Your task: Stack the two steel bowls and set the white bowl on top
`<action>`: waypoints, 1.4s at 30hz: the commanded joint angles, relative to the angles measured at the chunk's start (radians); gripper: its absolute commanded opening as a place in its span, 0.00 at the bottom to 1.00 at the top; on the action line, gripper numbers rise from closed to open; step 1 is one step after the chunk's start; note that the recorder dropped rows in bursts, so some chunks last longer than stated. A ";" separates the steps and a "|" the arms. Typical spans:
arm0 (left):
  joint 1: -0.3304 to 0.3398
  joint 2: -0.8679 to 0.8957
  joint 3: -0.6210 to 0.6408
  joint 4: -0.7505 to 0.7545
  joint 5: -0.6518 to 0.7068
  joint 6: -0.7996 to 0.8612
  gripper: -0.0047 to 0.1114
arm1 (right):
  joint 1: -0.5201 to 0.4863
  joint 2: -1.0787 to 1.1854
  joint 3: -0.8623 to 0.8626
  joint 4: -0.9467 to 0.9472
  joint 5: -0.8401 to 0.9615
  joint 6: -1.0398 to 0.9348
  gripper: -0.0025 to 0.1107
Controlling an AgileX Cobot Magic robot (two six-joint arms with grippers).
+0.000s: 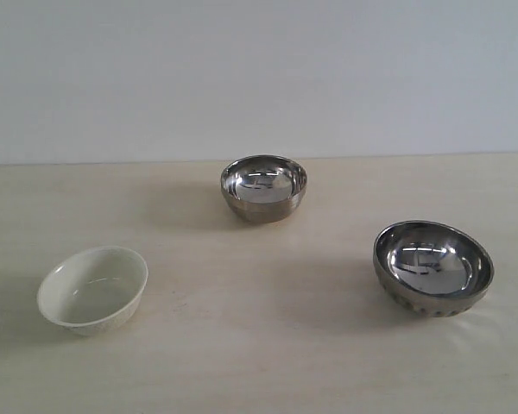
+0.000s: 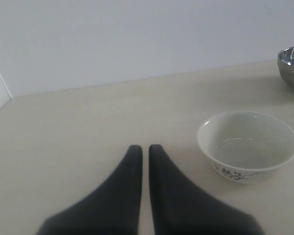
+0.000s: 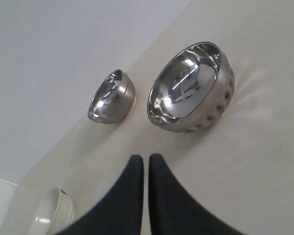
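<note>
Three bowls stand apart on the pale table (image 1: pixel 242 345). The smaller steel bowl (image 1: pixel 263 187) sits at the back middle. The larger steel bowl (image 1: pixel 432 267), dimpled on its lower outside, sits at the right. At the front left is the white bowl (image 1: pixel 93 289). Neither gripper shows in the exterior view. My left gripper (image 2: pixel 145 148) is shut and empty, short of the white bowl (image 2: pixel 248 146); the smaller steel bowl (image 2: pixel 292 64) shows at the edge. My right gripper (image 3: pixel 146 158) is shut and empty, short of the larger steel bowl (image 3: pixel 191 88), with the smaller steel bowl (image 3: pixel 111 97) and the white bowl (image 3: pixel 53 214) beyond.
A plain light wall (image 1: pixel 259 78) rises behind the table's back edge. A table corner and edge (image 2: pixel 5 105) show in the left wrist view.
</note>
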 commanded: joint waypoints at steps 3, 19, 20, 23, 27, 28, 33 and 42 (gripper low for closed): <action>0.003 -0.004 0.003 -0.008 -0.006 -0.010 0.07 | -0.002 -0.005 0.000 0.002 -0.090 0.011 0.02; 0.003 -0.004 0.003 -0.008 -0.008 -0.010 0.07 | 0.000 -0.005 -0.165 0.205 -0.109 -0.437 0.02; 0.003 -0.004 0.003 -0.008 -0.008 -0.010 0.07 | 0.000 -0.005 -0.177 0.205 -0.110 -0.442 0.02; 0.003 -0.004 0.003 -0.008 -0.008 -0.010 0.07 | 0.000 0.043 -0.218 0.205 -0.124 -0.503 0.02; 0.003 -0.004 0.003 -0.008 -0.008 -0.010 0.07 | 0.000 0.252 -0.326 0.205 -0.123 -0.625 0.02; 0.003 -0.004 0.003 -0.008 -0.008 -0.010 0.07 | 0.000 0.343 -0.379 0.205 -0.085 -0.642 0.03; 0.003 -0.004 0.003 -0.008 -0.008 -0.010 0.07 | 0.000 0.792 -0.683 0.213 0.033 -0.729 0.25; 0.003 -0.004 0.003 -0.008 -0.008 -0.010 0.07 | 0.025 1.246 -1.145 0.294 0.315 -0.838 0.33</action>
